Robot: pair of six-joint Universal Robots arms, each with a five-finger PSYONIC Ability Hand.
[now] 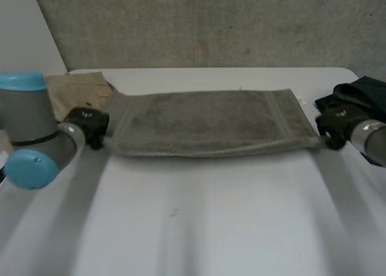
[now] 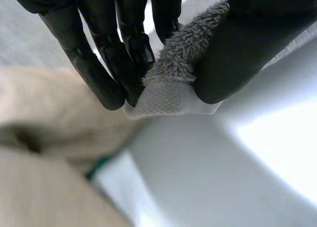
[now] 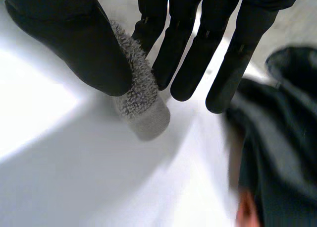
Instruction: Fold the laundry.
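A grey towel (image 1: 208, 122) lies folded in a long strip across the far half of the white table (image 1: 199, 222). My left hand (image 1: 90, 124) is at its left end; the left wrist view has the thumb (image 2: 242, 58) and fingers (image 2: 124, 63) pinching the towel's corner (image 2: 173, 83). At the strip's right end is my right hand (image 1: 335, 122). Its thumb (image 3: 84, 48) presses the other corner (image 3: 141, 108) against the fingers (image 3: 183, 58) just above the table.
A tan cloth (image 1: 75, 92) lies at the back left, just behind my left hand, and fills the space beyond its fingertips (image 2: 54, 138). A dark garment (image 1: 362, 92) is heaped at the back right beside my right hand (image 3: 282, 152). A grey wall backs the table.
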